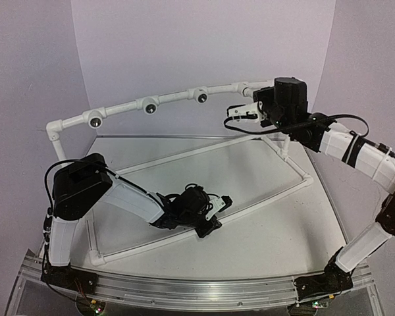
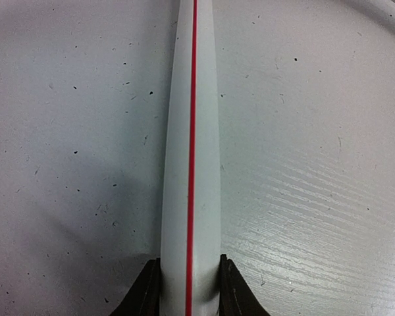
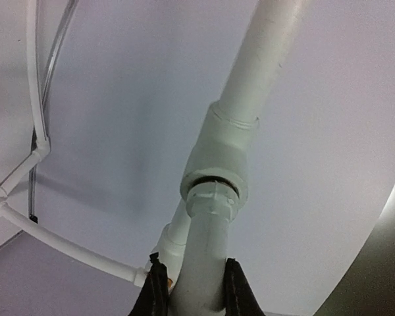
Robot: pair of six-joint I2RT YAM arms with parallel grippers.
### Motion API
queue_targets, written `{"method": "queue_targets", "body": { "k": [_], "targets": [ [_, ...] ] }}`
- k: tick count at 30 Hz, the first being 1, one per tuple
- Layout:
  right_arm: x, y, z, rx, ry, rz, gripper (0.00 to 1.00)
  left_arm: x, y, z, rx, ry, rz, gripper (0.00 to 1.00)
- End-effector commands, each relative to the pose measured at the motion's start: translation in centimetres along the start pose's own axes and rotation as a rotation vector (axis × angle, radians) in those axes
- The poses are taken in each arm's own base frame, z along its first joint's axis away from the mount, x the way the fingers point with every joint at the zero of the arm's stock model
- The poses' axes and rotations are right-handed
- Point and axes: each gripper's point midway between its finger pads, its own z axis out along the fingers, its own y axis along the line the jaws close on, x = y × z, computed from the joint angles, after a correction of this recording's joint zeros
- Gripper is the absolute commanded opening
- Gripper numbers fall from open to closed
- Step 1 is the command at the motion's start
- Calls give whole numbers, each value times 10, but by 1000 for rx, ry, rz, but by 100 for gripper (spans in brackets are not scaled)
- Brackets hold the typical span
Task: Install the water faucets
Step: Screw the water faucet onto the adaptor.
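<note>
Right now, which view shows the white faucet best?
Right wrist: the white faucet sits close-up, held in the right end effector, threaded end at a pipe fitting. Top external shows only a small white shape. Left wrist: nothing of it.

No legible text, label or number in view

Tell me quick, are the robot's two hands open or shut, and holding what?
Left gripper: shut on the red-striped white pipe.
Right gripper: shut on the white faucet, its end at a pipe fitting.
</note>
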Motion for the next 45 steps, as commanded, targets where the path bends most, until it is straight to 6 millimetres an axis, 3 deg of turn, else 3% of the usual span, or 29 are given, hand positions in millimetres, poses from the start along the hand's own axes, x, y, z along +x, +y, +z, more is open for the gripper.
{"method": "queue_targets", "body": {
  "k": [1,5,7,10,12,13,15,17,18,20,22,24,28,30,32,36,40,45],
  "targets": [
    [-6,0,5,3,38,702,0,165,-1,3,4,499,-59,0],
    [1,-10,-12,26,0,1505,0,165,-1,4,8,499,-58,0],
    [8,-19,-24,44,-73,1991,0,166,-1,3,8,500,-58,0],
    [6,-56,-51,-11,-516,2604,0,166,-1,4,9,501,-59,0],
    [3,-84,-69,-95,-918,2866,10,165,-1,4,11,500,-59,0],
    [-1,-96,-73,-153,-1059,2907,17,166,-2,4,13,501,-59,0],
    [-1,-127,-96,-203,-1259,2808,42,165,-2,4,15,501,-59,0],
    [3,-132,-112,-161,-1221,2682,61,166,-2,3,17,501,-60,0],
    [5,-123,-113,-154,-1104,2655,67,166,-2,4,18,501,-60,0],
    [14,-76,-102,-93,-692,2560,77,166,-2,4,20,502,-61,0],
    [33,-34,-103,-13,-378,2363,81,166,-2,3,22,502,-61,0],
    [34,-2,-107,-28,-227,1976,84,166,-3,3,25,502,-61,0],
    [21,23,-113,-127,-196,1109,89,166,-2,2,26,501,-61,0],
    [8,43,-117,-161,-247,557,91,165,-2,3,25,498,-60,0],
    [7,41,-110,-88,-238,219,95,166,-2,3,23,500,-62,0],
    [16,13,-82,-7,-131,-127,97,165,-1,4,18,499,-64,0],
    [13,-9,-62,1,-106,-270,95,164,-1,4,18,497,-66,0],
    [6,-1,-35,-64,-74,-360,85,165,0,4,16,499,-67,0]
  ]
}}
